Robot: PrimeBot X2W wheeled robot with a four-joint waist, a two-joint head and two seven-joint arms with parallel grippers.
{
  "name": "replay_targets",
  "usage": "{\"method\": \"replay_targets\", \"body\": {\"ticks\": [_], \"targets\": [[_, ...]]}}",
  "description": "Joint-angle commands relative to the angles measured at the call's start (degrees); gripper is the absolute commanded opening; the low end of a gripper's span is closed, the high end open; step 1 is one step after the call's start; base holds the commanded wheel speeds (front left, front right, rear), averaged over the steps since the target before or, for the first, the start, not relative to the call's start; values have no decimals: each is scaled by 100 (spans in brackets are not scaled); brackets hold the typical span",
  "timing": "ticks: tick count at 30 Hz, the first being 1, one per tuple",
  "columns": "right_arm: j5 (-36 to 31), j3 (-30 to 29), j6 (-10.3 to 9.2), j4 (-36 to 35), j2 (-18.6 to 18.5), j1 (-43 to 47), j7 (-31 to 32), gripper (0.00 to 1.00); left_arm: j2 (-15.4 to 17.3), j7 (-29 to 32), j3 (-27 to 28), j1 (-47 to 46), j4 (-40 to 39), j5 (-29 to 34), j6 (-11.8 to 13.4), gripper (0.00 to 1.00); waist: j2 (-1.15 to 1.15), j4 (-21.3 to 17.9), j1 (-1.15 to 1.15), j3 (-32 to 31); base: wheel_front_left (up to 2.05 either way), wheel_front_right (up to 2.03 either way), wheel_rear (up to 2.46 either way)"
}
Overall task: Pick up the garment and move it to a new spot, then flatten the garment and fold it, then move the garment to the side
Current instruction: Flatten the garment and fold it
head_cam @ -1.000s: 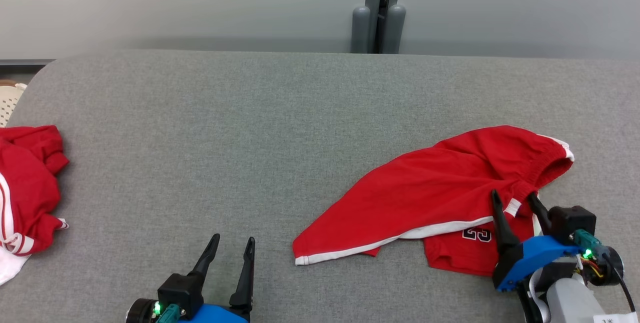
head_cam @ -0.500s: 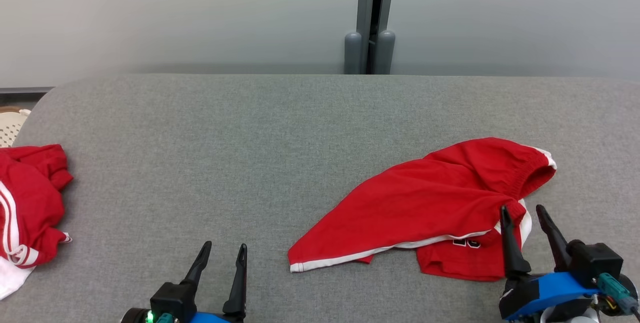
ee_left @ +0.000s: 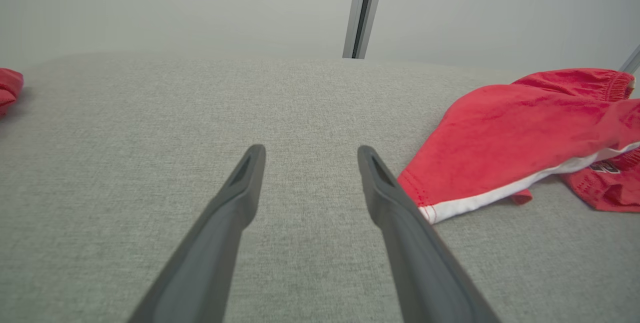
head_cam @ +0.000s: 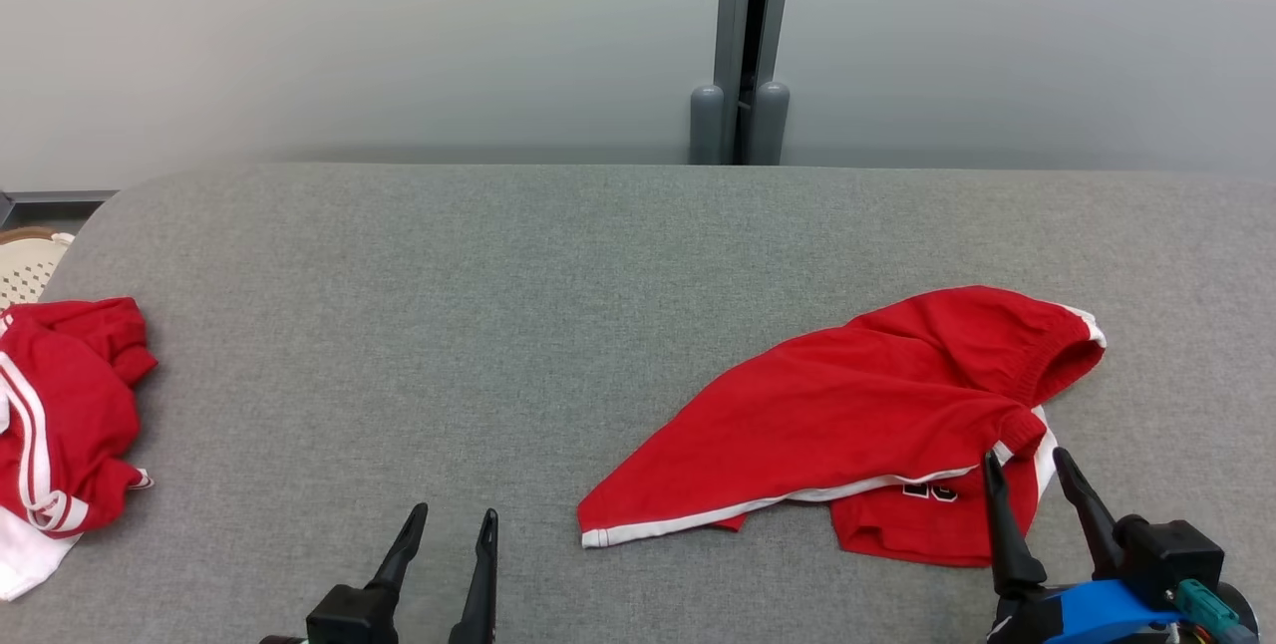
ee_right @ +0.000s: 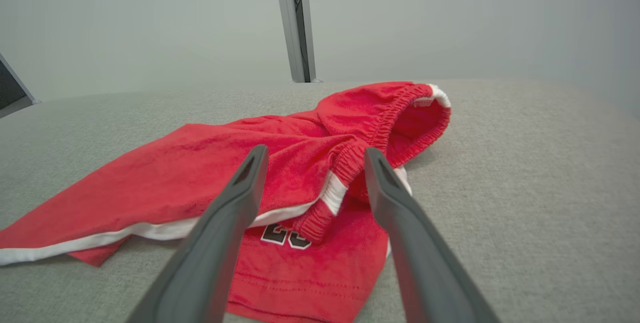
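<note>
Red shorts (head_cam: 847, 415) still have the right gripper (head_cam: 1025, 458) reaching over their near right part. A second ago its fingers lay over the folded waistband; it has since drawn back toward the robot, and its tips now overlap only the near right edge of the cloth. The whole head view has also shifted, so the camera moved as well.

The shorts lie crumpled on the right half of the grey table (head_cam: 498, 325). Their elastic waistband (head_cam: 1057, 355) gapes toward the right, a white-trimmed hem (head_cam: 698, 514) runs along the near side, and a dark number print (head_cam: 932, 491) is partly covered by a fold.

In the right wrist view the right gripper (ee_right: 315, 150) stands wide, its fingers framing the waistband fold and clamping nothing; whether they touch the cloth cannot be told.

The left gripper (head_cam: 454, 512) sits low at the near edge, left of the shorts, lower in the head view than before. It is spread wide and empty over bare table, its right finger just beside the hem corner in the left wrist view.

A second red garment (head_cam: 60, 415) with white stripes lies bunched at the table's far left, well apart. A grey post (head_cam: 743, 46) stands behind the table.
</note>
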Motion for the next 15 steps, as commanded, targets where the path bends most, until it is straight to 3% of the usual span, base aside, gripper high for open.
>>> {"method": "replay_targets", "body": {"ticks": [1, 15], "targets": [[12, 15, 0, 38, 2, 37, -17, 100, -5, -16, -62, 14, -15, -38, -12, 100, 0, -12, 1, 20, 0, 0, 0], [-128, 40, 0, 269, 1, -292, -17, 100, -2, -17, -853, -407, 348, -340, -12, 100, 0, -108, 1, 563, 0, 0, 0]]}}
